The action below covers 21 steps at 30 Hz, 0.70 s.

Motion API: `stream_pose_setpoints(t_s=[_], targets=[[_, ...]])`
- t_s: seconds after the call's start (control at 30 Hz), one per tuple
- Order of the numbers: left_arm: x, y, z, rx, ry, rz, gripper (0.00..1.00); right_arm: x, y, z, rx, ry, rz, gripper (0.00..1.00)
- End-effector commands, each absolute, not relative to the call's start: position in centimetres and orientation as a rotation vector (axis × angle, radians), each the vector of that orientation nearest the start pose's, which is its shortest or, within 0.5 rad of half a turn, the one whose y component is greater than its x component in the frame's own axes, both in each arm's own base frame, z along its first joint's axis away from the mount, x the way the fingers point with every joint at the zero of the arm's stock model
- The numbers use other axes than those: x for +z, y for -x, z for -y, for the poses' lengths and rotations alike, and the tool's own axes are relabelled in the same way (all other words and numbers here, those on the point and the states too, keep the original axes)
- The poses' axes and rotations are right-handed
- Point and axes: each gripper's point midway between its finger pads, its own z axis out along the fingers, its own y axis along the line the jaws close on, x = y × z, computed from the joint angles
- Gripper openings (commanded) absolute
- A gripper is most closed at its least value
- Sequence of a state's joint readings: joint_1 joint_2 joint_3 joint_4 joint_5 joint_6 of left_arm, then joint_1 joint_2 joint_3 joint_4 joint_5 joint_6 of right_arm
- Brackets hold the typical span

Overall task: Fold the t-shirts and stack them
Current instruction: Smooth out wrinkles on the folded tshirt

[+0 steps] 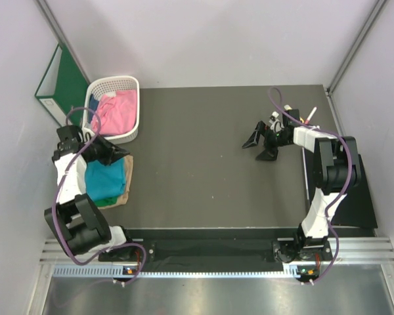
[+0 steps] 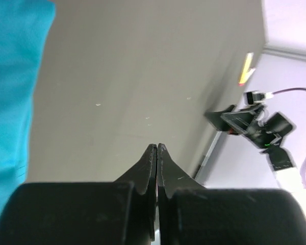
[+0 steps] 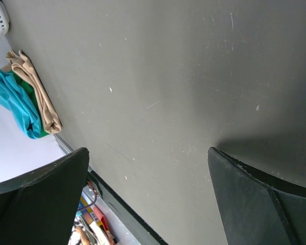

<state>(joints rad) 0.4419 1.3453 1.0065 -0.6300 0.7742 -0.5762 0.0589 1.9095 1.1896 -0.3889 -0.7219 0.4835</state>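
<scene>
A folded teal-blue t-shirt (image 1: 105, 177) lies on top of a small stack at the table's left edge. A green t-shirt (image 1: 109, 201) peeks out under it. A pink t-shirt (image 1: 115, 111) lies crumpled in the white basket (image 1: 132, 82). My left gripper (image 1: 125, 152) is shut and empty, its tips well above the stack's far right corner. In the left wrist view the teal shirt (image 2: 13, 92) fills the left side, beside the shut gripper (image 2: 157, 147). My right gripper (image 1: 257, 149) hangs open over bare table at the right. Its wrist view shows the open gripper (image 3: 148, 153) and the teal shirt (image 3: 13, 99) far off.
A tan folded cloth (image 1: 127, 180) lies at the bottom of the stack, its edge (image 3: 38, 97) showing in the right wrist view. A green ring binder (image 1: 65, 82) leans on the left wall to the left of the basket. A black mat (image 1: 354, 197) lies by the right arm.
</scene>
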Motion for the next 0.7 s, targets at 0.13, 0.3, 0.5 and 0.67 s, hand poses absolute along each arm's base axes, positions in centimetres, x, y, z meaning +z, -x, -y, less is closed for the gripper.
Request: stream_pose_setpoints(t_s=[0.13,0.3,0.5,0.67], targets=[[14.5,-30.4,-0.3,-0.919,0.906,-2.393,0.0,6.6,-38.7,-16.0,1.169,-0.287,-2.622,1.0],[14.0,-32.5,-1.0,-1.148,1.042,-2.183,0.0,6.7,-38.4,-15.9,1.164,-0.284,-2.622,1.0],[13.2,-33.6,-3.0,-1.369,1.216,-1.966,0.0,6.4,-37.8,-15.9,1.16,-0.283,-2.631,1.0],[11.4,-33.8,-3.7,-1.443,1.255,-1.954,0.0,6.3,-37.7,-15.9,1.163,-0.294,-2.632,1.0]])
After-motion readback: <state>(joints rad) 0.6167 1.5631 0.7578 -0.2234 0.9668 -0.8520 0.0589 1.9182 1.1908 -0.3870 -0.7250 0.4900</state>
